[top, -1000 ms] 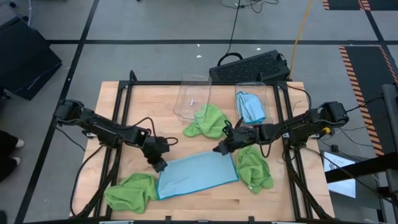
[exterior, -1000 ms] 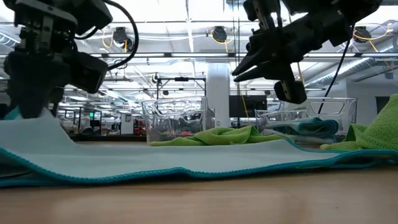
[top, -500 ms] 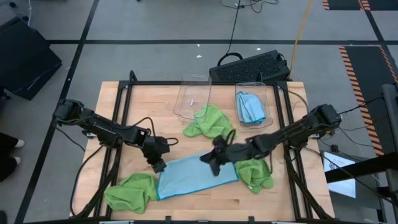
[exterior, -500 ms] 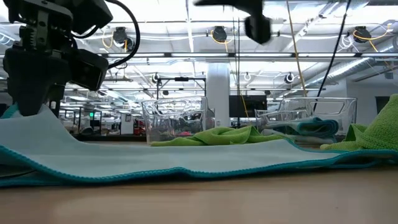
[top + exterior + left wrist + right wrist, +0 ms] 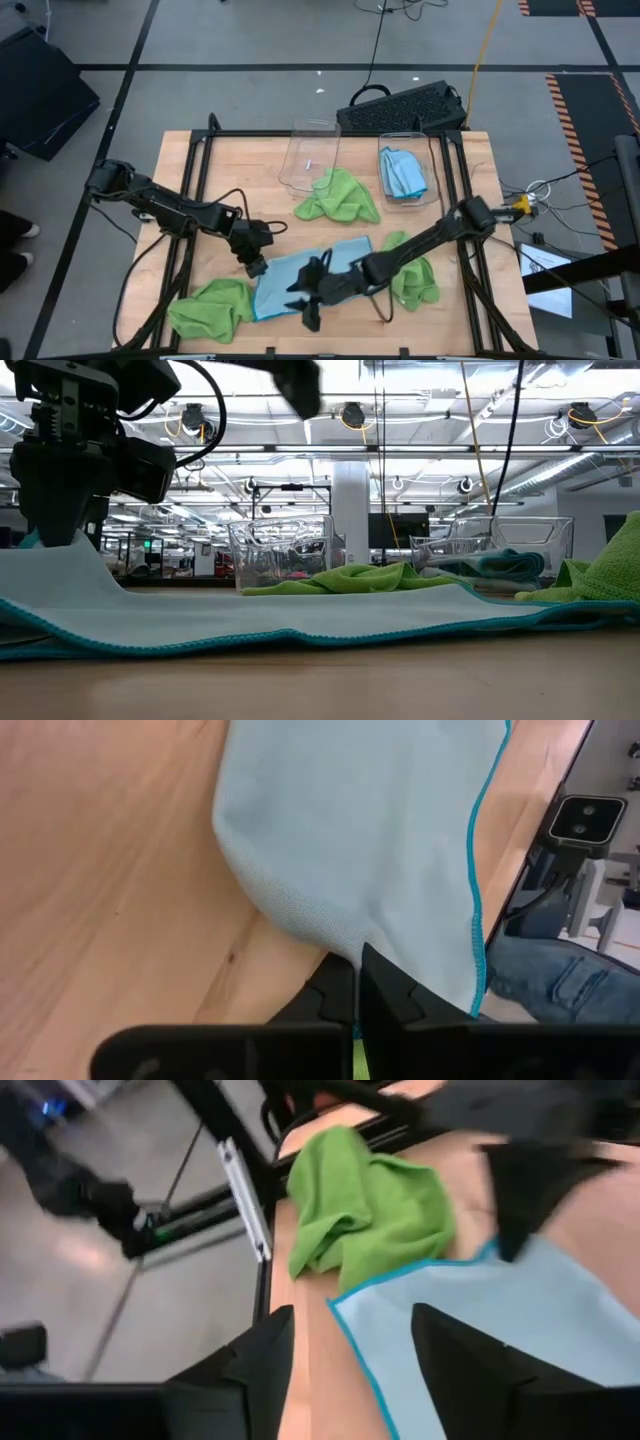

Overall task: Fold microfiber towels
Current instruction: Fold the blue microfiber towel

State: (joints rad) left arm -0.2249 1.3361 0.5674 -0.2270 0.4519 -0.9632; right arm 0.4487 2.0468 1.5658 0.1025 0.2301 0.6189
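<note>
A light blue microfiber towel (image 5: 345, 255) lies spread near the table's front middle. My left gripper (image 5: 256, 266) is shut on its far left corner, which shows raised in the low view (image 5: 62, 545). My right gripper (image 5: 305, 303) hangs open above the towel's near left part, touching nothing. In the right wrist view its fingers (image 5: 255, 1370) frame the towel's near left corner (image 5: 345, 1305). Lime green towels lie crumpled at the near left (image 5: 210, 305), in the middle (image 5: 340, 195) and at the right (image 5: 415, 278). Another blue towel (image 5: 402, 172) lies in a clear bin. My left gripper pinches the blue towel between its two shut fingers at the far left corner (image 5: 345, 940), where the cloth bunches into the tips. The fingers slant down at it from the table's left. That corner is lifted a little (image 5: 62, 545); the rest of the towel lies on the table.
Two clear plastic bins (image 5: 310, 155) (image 5: 428, 160) stand at the table's far middle. A black case (image 5: 400, 105) lies beyond the far edge. The black frame rails (image 5: 200, 180) run along both sides of the table. Bare wood shows near the front edge.
My right gripper has swept from the blue towel's far right corner across it toward the near left, rising a little and rolling, and has opened. The blue towel and my left gripper have stayed where they were.
</note>
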